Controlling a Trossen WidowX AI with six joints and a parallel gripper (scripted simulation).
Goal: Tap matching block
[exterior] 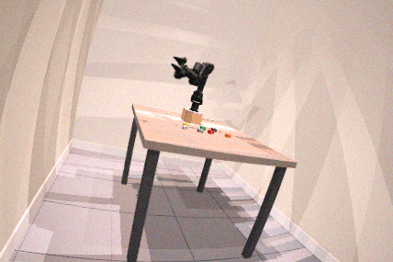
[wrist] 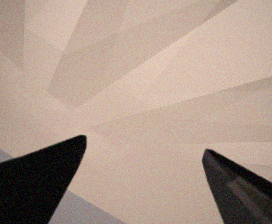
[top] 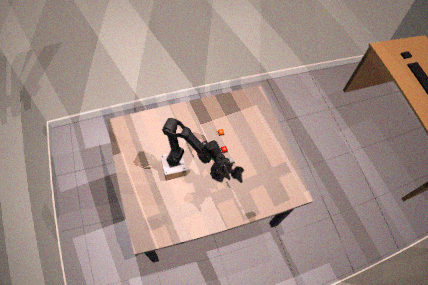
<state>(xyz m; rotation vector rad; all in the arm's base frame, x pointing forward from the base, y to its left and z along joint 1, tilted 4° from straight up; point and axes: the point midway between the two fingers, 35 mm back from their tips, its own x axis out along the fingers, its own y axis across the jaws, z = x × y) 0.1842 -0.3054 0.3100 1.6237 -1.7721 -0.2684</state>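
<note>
My gripper (top: 231, 179) (exterior: 174, 62) (wrist: 144, 148) is open, with nothing between its fingers, and hangs high above the table. In the exterior view several small blocks lie in a loose group: an orange block (top: 221, 132) (exterior: 228, 135), a red block (top: 224, 149) (exterior: 210, 131), a dark block (exterior: 214, 130), a green block (exterior: 203, 128), a whitish block (exterior: 200, 131), a yellow block (exterior: 185, 124) and another whitish block (exterior: 185, 127). The arm hides some of them in the top view. No digit is readable, and no block shows in the wrist view.
The arm stands on a small base box (top: 174, 173) (exterior: 192, 116) on the wooden table (top: 150, 233) (exterior: 184, 142). A second desk (top: 395, 55) stands apart at the right in the top view. Shadows cross the table top.
</note>
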